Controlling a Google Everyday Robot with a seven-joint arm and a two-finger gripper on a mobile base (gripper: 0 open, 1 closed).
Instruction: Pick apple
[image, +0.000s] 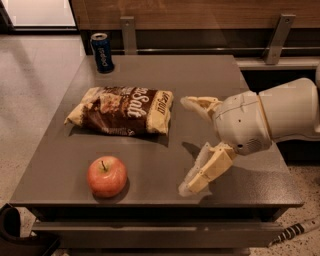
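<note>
The apple (107, 176) is round, red-orange with a short dark stem, and sits near the front left of the grey table (150, 65). My gripper (187, 145) comes in from the right on a white arm, above the table's middle right. Its two tan fingers are spread wide apart and hold nothing. One fingertip (189, 103) is by the chip bag's right end, the other (186, 189) is near the table's front edge. The gripper is well to the right of the apple, apart from it.
A brown and yellow chip bag (121, 110) lies flat at the table's middle left, behind the apple. A dark blue soda can (102, 52) stands upright at the back left corner. A wooden wall with metal brackets (278, 31) runs behind the table.
</note>
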